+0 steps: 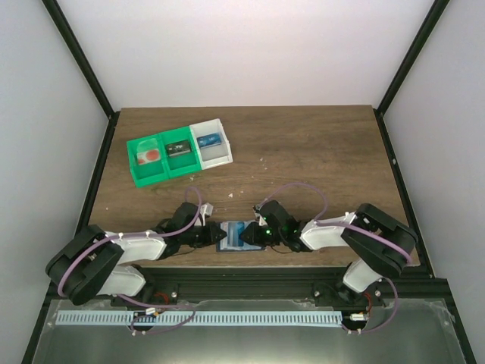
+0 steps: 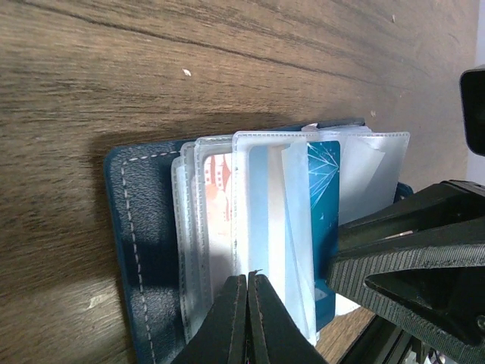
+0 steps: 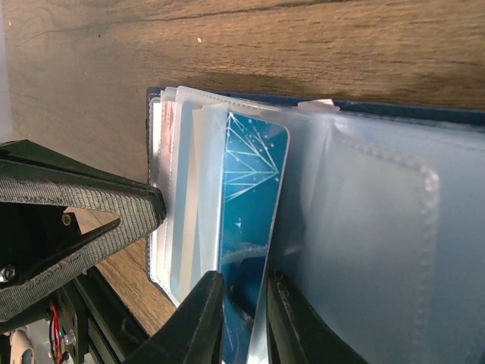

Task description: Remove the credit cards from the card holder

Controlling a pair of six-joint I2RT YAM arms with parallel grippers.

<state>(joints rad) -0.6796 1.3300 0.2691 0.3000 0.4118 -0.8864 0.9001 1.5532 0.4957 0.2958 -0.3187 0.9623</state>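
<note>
Right wrist: right gripper point(image 3: 244, 312) pinches teal card point(image 3: 248, 227) in card holder point(image 3: 394, 114).

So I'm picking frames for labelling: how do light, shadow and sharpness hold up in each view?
Top view: even light, sharp, but the wallet is tiny between the grippers. Left wrist: dark shadow along the wallet's far edge, sleeves clear, own fingers soft. Right wrist: teal card crisp, near sleeve hazy with sheen, fingers blurred.

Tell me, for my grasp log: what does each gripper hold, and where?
Left gripper: clear sleeves, near edge. Right gripper: teal card, near end.
</note>
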